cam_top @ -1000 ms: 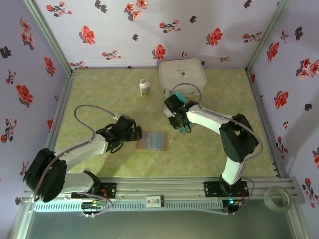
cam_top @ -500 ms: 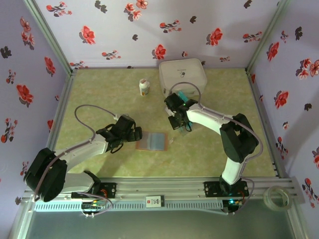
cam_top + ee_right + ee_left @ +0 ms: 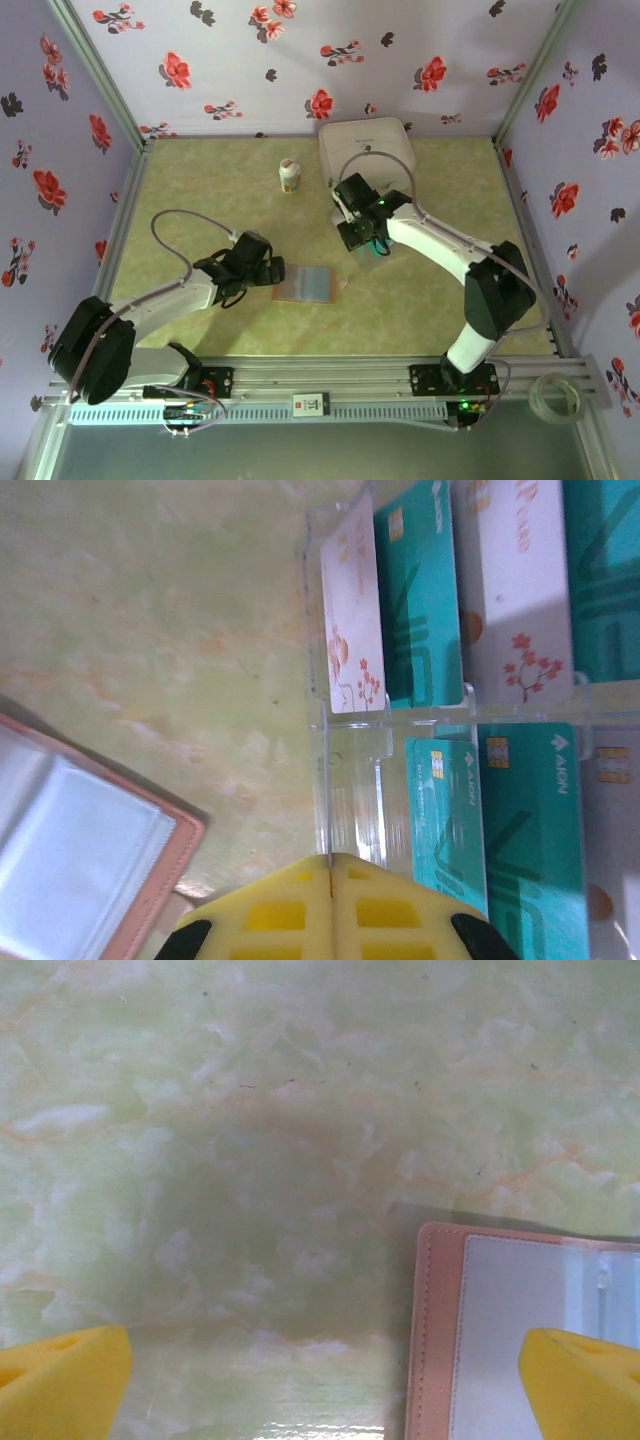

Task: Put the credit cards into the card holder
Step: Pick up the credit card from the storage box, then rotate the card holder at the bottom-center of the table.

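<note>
Credit cards (image 3: 430, 600): teal with white bands, standing on edge in a clear acrylic tray (image 3: 345, 770) with dividers, several overlapping per compartment. We cannot tell the exact count. The tray sits on the counter (image 3: 200, 200) right of centre, near the card holder (image 3: 305, 283). The holder lies open flat with its brown edge and blue-grey pockets up, and we see no card in them.

The right hand (image 3: 330, 890) is rising above the tray, fingers pressed together with a thin card pinched edge-on between them. Their seam lines up with a divider wall. The left hand (image 3: 320, 1390) hovers at the holder's left edge, fingers spread wide and holding nothing. One tip is over bare counter, the other over a pocket.

Step, as we judge it: lifting out a first card, just picked, so the task is near its start. The next move calls for the right hand to stay shut on its card. It then has to carry the card to the holder. The left hand probably needs to pin the holder so it doesn't slide.

Around: a big white rounded case (image 3: 367, 150) just behind the tray, and a small white bottle (image 3: 289, 177) at the back, well apart from the holder.

In the way: tray walls and dividers block a flat approach. The cards are thin and close together, so two may come up at once. The pocket slot looks tight.
</note>
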`<action>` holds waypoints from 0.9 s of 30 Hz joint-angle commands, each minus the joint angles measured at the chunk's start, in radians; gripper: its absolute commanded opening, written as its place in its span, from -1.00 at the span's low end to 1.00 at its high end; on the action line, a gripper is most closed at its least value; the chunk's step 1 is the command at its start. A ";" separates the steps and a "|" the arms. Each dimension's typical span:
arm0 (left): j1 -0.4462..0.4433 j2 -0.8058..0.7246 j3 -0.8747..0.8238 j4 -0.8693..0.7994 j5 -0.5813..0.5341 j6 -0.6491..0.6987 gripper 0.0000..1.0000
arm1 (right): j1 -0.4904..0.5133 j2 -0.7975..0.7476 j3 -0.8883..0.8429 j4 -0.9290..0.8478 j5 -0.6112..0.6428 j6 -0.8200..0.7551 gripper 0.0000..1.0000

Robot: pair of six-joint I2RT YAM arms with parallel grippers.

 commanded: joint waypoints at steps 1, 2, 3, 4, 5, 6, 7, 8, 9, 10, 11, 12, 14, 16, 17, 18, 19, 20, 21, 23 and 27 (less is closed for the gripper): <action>0.004 0.008 0.041 -0.043 -0.008 0.039 0.99 | 0.010 -0.070 0.026 -0.001 -0.054 0.036 -1.00; 0.005 0.007 0.044 -0.047 -0.010 0.044 0.99 | 0.010 -0.086 0.021 0.014 -0.066 0.056 -1.00; 0.005 0.007 0.049 -0.052 -0.013 0.050 0.99 | 0.010 -0.107 0.009 0.035 -0.083 0.075 -1.00; 0.005 0.008 0.050 -0.055 -0.015 0.055 0.99 | 0.011 -0.122 -0.004 0.057 -0.101 0.094 -1.00; 0.005 0.008 0.055 -0.060 -0.018 0.060 0.99 | 0.010 -0.141 -0.024 0.090 -0.119 0.124 -1.00; 0.005 0.010 0.057 -0.063 -0.021 0.064 0.99 | 0.012 -0.160 -0.048 0.128 -0.141 0.158 -1.00; 0.004 0.011 0.061 -0.067 -0.021 0.068 0.99 | 0.012 -0.179 -0.073 0.166 -0.167 0.188 -1.00; 0.004 0.014 0.063 -0.071 -0.024 0.071 0.99 | 0.012 -0.196 -0.103 0.210 -0.192 0.224 -1.00; 0.005 0.016 0.065 -0.076 -0.029 0.075 0.99 | 0.013 -0.213 -0.135 0.255 -0.207 0.264 -1.00; 0.005 0.016 0.067 -0.079 -0.031 0.078 0.99 | 0.015 -0.227 -0.164 0.296 -0.218 0.294 -1.00; 0.005 0.016 0.067 -0.082 -0.032 0.082 0.99 | 0.016 -0.246 -0.204 0.351 -0.238 0.332 -1.00; 0.005 0.017 0.066 -0.084 -0.036 0.085 0.99 | 0.018 -0.262 -0.245 0.402 -0.257 0.365 -1.00; 0.005 0.017 0.065 -0.089 -0.041 0.092 0.99 | 0.024 -0.287 -0.309 0.481 -0.268 0.426 -1.00; 0.005 0.017 0.064 -0.091 -0.041 0.101 0.99 | 0.033 -0.307 -0.365 0.550 -0.264 0.473 -1.00; 0.005 0.018 0.063 -0.092 -0.041 0.105 0.99 | 0.039 -0.315 -0.394 0.581 -0.259 0.494 -1.00; 0.005 0.019 0.062 -0.093 -0.041 0.111 0.99 | 0.046 -0.323 -0.419 0.609 -0.253 0.511 -1.00; 0.005 0.020 0.061 -0.094 -0.040 0.115 0.99 | 0.055 -0.328 -0.439 0.631 -0.244 0.529 -1.00; 0.004 0.022 0.060 -0.094 -0.041 0.119 0.99 | 0.064 -0.331 -0.466 0.668 -0.239 0.546 -1.00; 0.004 0.023 0.057 -0.093 -0.041 0.123 0.99 | 0.073 -0.332 -0.491 0.703 -0.236 0.566 -1.00; 0.004 0.026 0.053 -0.093 -0.039 0.124 0.99 | 0.090 -0.324 -0.528 0.763 -0.230 0.600 -1.00; 0.000 0.028 0.042 -0.087 -0.022 0.124 0.99 | 0.138 -0.295 -0.584 0.863 -0.212 0.657 -1.00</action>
